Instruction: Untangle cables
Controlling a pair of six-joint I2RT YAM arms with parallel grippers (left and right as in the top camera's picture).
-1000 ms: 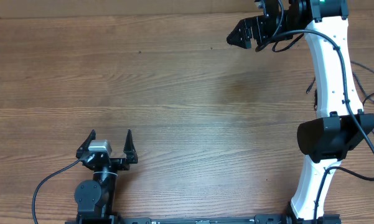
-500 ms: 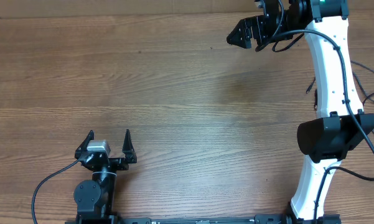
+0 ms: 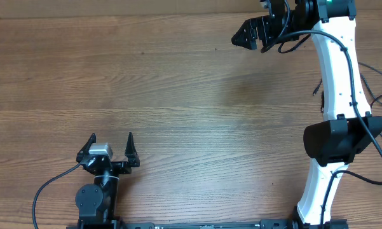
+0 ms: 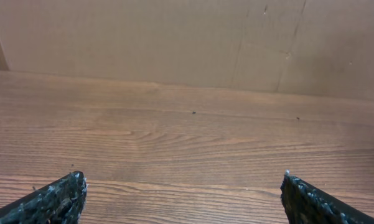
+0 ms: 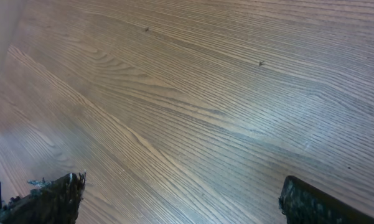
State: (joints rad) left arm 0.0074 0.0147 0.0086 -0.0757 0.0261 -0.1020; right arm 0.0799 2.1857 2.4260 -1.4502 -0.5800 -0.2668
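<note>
Thin black cables (image 3: pixel 376 71) lie at the table's right edge, mostly hidden behind the white right arm. A short cord end (image 3: pixel 316 90) pokes out on the arm's left side. My right gripper (image 3: pixel 237 38) is stretched to the far edge of the table, well away from them. Its fingers stand open over bare wood in the right wrist view (image 5: pixel 180 186). My left gripper (image 3: pixel 112 135) sits near the front left, open and empty, and in its wrist view (image 4: pixel 183 180) only wood lies between the fingertips. Neither wrist view shows the cables.
The wooden table (image 3: pixel 178 95) has a beige wall (image 4: pixel 174 37) along its far edge. The white right arm (image 3: pixel 337 83) stands along the right side. A thin black lead (image 3: pixel 47 187) runs from the left arm's wrist.
The left gripper has shifted very slightly to the left. The right arm has not moved.
</note>
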